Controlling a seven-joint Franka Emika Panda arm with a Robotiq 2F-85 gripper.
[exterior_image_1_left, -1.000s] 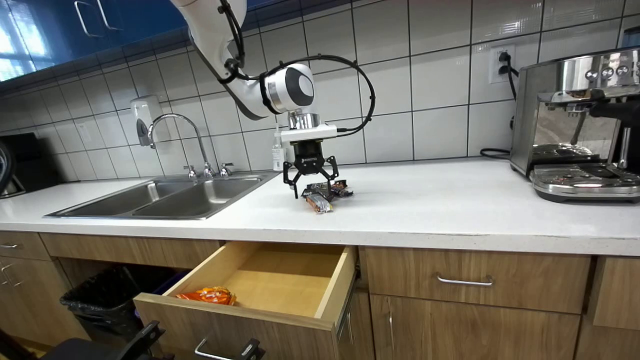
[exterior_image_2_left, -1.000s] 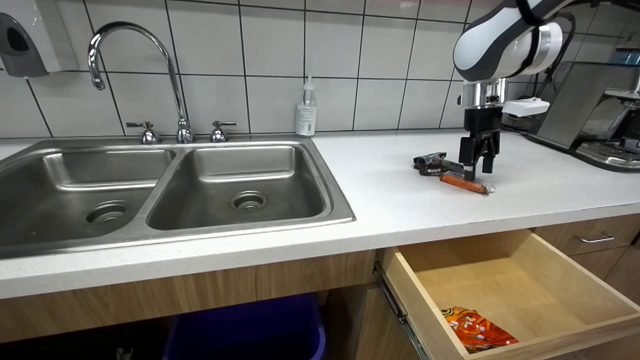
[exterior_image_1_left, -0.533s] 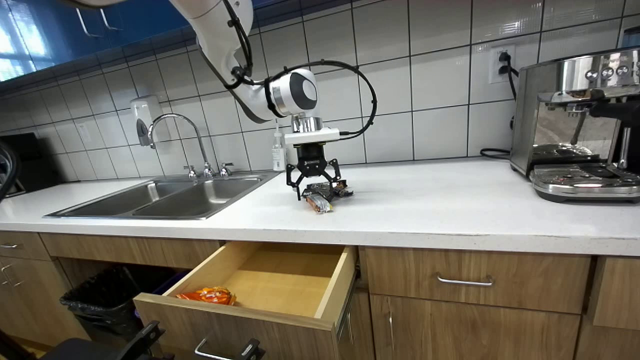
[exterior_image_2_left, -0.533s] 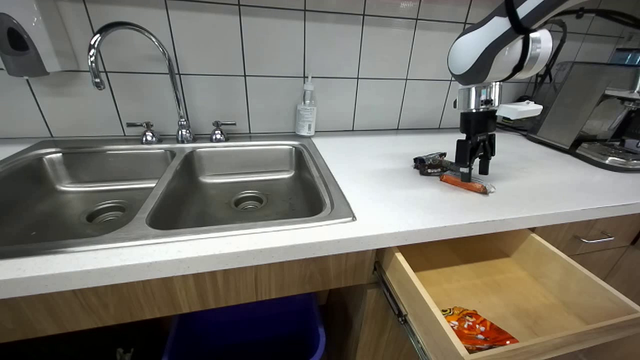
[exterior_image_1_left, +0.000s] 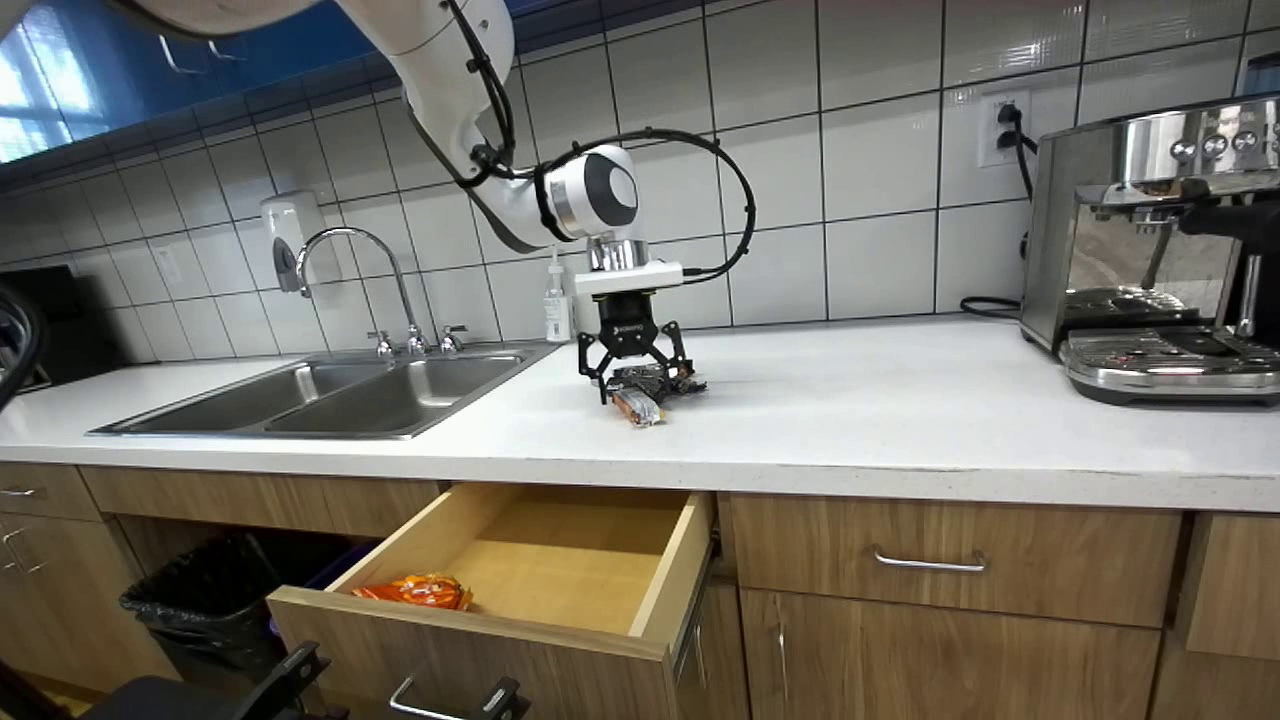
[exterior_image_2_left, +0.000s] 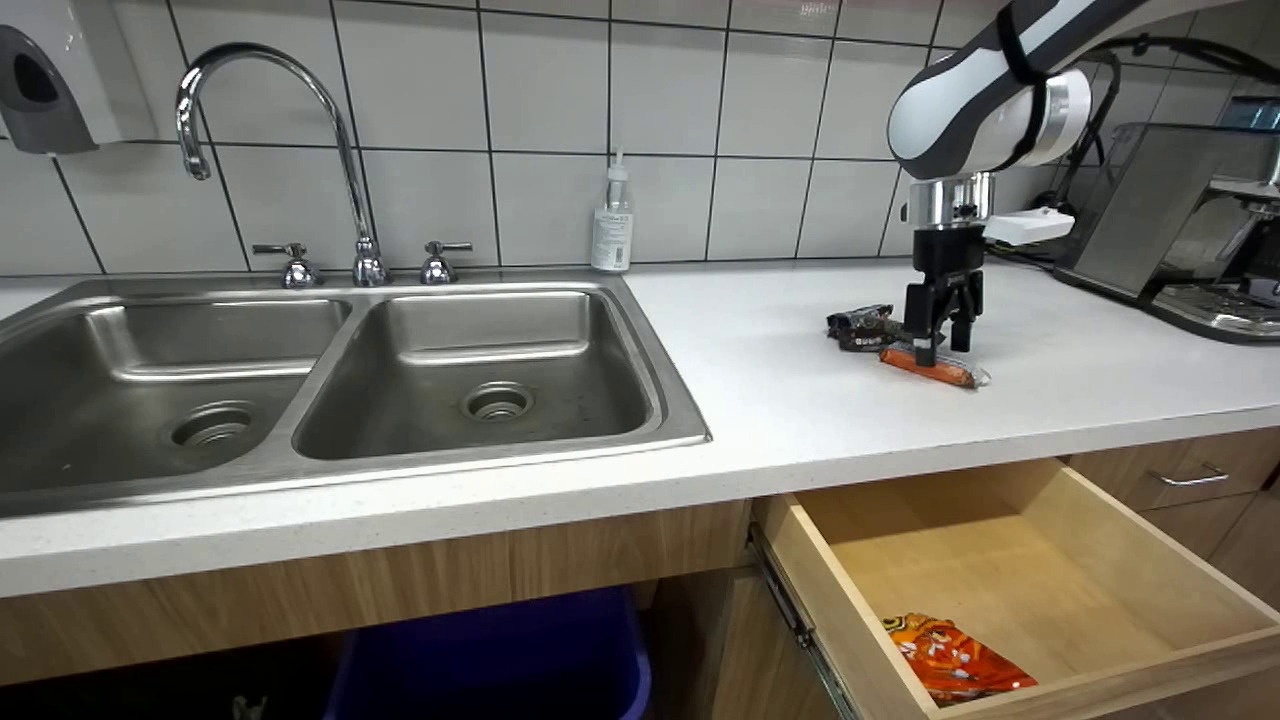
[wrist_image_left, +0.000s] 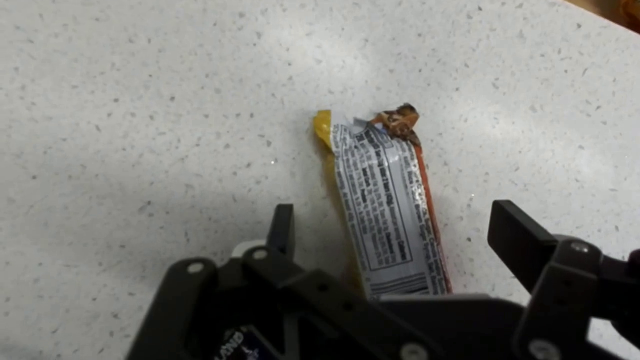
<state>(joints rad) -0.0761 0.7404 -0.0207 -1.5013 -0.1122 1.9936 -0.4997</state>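
My gripper (wrist_image_left: 397, 220) points down over the white counter, its jaws wide apart. A wrapped snack bar (wrist_image_left: 387, 210), silver-grey with small print and orange and yellow edges, lies between the fingers (wrist_image_left: 520, 235) in the wrist view, with counter showing on both sides of it. The bar's near end is hidden behind the gripper's links. In both exterior views the gripper (exterior_image_2_left: 943, 354) is low over this orange-edged bar (exterior_image_2_left: 925, 369). Beside it lie dark wrapped packets (exterior_image_2_left: 862, 328). Dark packaging with pale letters (wrist_image_left: 237, 345) shows through the links.
Below the counter a wooden drawer (exterior_image_1_left: 560, 560) is pulled out, with an orange packet (exterior_image_1_left: 425, 592) in its front corner. A double steel sink (exterior_image_2_left: 680, 420) with a tall faucet (exterior_image_2_left: 345, 150), a pump bottle (exterior_image_2_left: 612, 225) and a coffee machine (exterior_image_1_left: 1160, 260) flank the arm.
The gripper has come down a little and shifted slightly, rightward in an exterior view and leftward in an exterior view from elsewhere. Its jaws stay open; the bar and packets have not moved.
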